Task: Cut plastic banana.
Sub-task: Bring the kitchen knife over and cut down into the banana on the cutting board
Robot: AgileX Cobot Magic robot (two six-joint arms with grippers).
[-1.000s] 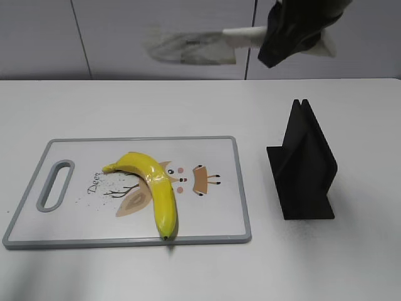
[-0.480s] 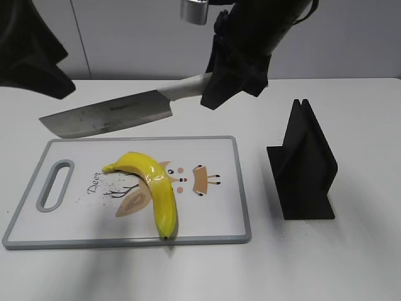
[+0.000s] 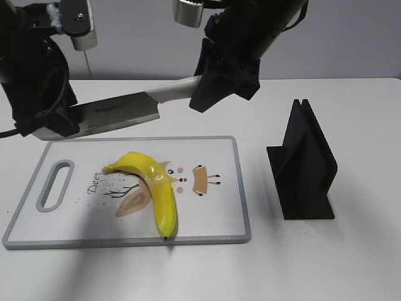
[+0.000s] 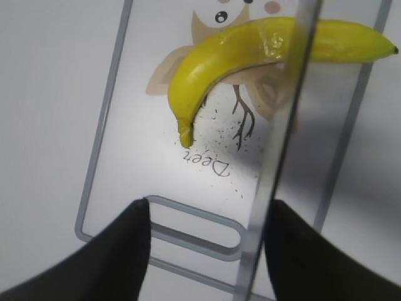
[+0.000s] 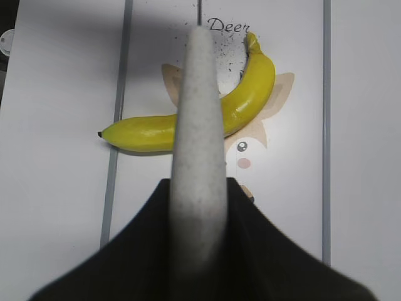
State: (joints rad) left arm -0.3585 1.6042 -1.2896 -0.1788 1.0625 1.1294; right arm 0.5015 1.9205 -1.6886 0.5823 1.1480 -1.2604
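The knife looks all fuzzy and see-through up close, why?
In the left wrist view the knife sits right by the lens, so its blade blurs into a pale streak across the sharp banana. In the right wrist view its white handle is soft too. In the exterior view the blade looks crisp, and the banana shows glare.

The white plastic cutting board with a grey rim (image 3: 241,188) carries the cursive word "Deer" (image 5: 228,26), printed in dark script beside its cartoon animal. The steel knife blade (image 3: 119,111) bears a small dark inscription, too blurred to read.
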